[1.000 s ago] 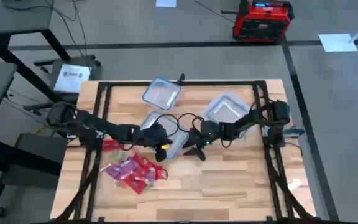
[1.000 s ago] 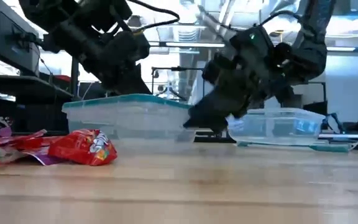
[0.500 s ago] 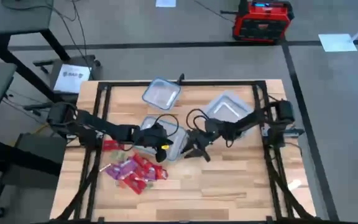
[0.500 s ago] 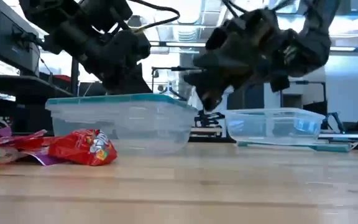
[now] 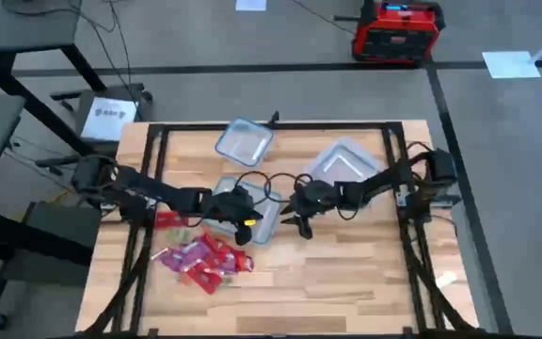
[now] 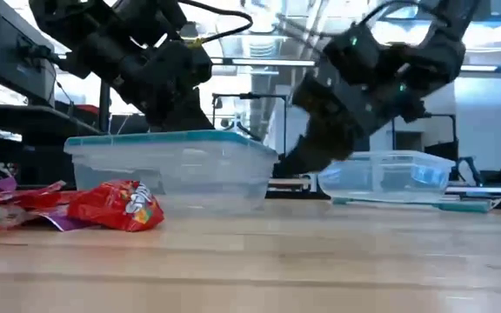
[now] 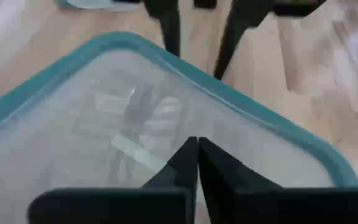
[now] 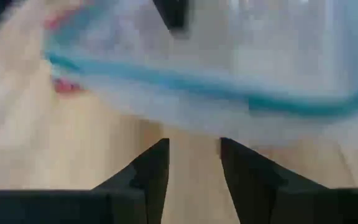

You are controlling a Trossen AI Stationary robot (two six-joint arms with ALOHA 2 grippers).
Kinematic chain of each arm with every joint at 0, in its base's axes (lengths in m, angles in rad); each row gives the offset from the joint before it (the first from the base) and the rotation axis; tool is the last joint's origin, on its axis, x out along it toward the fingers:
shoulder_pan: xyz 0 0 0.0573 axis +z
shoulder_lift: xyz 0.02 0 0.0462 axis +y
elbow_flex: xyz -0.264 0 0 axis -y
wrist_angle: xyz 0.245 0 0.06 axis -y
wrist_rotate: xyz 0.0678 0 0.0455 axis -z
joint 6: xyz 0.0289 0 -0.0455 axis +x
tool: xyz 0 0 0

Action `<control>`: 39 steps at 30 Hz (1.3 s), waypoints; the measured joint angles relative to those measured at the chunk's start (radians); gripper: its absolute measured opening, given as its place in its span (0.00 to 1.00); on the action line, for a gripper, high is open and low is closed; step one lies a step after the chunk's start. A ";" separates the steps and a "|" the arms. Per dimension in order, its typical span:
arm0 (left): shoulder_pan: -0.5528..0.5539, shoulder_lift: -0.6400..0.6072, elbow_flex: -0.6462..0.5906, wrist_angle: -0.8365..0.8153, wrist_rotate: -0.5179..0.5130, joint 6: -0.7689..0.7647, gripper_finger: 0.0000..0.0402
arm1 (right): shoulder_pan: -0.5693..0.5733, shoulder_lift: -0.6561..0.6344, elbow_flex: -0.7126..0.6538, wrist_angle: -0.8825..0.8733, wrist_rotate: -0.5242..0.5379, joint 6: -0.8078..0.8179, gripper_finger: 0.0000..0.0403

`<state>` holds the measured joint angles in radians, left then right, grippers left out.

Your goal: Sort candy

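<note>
The candy (image 5: 200,259) lies in a loose pile of red, pink and purple wrappers on the table's near left; a red piece (image 6: 116,206) shows in the low view. A clear tub with a bluish rim (image 5: 269,226) stands at the table's middle, just right of the pile. My left gripper (image 5: 243,213) hangs over this tub (image 7: 260,106), shut (image 7: 196,146). My right gripper (image 5: 299,224) is low beside the tub's right end (image 6: 263,178), open (image 8: 193,149), with its fingers pointed at the tub wall (image 8: 229,87) and a strip of bare wood between. My left gripper points its shut fingers (image 7: 185,162) slanting down into the tub's open top; I cannot tell whether the tips touch the tub's floor.
Two more clear tubs stand farther back, one at the far middle (image 5: 245,139) and one at the far right (image 5: 342,165), the latter also in the low view (image 6: 385,174). Black frame rails run along the table's left, right and far edges. Bare wood lies near and right.
My right gripper was low at the middle tub's right end, rose and tipped up, then came down again beside that end, a little farther right. Meanwhile the tub shifted slightly toward the table's left and has since stayed put.
</note>
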<state>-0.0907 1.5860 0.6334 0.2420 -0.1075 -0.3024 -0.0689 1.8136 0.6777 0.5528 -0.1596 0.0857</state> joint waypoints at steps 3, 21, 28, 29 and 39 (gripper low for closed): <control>-0.001 0.000 0.000 -0.001 0.003 0.015 0.00 | -0.018 0.021 0.001 0.078 -0.032 0.034 0.33; 0.020 -0.001 0.000 -0.013 0.035 0.051 0.00 | -0.045 0.045 -0.002 0.257 -0.472 0.168 0.33; 0.031 -0.003 0.000 -0.028 -0.003 0.021 0.00 | -0.017 0.146 0.011 0.478 -0.599 0.337 0.30; 0.031 -0.003 0.000 -0.028 -0.003 0.020 0.00 | -0.021 0.155 0.012 0.496 -0.612 0.373 0.29; 0.019 -0.017 0.038 -0.046 -0.006 0.028 0.00 | 0.005 -0.015 0.008 0.421 -0.763 0.476 0.27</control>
<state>-0.0720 1.5689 0.6715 0.1964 -0.1134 -0.2741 -0.0636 1.7984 0.6854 0.9740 -0.9230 0.5615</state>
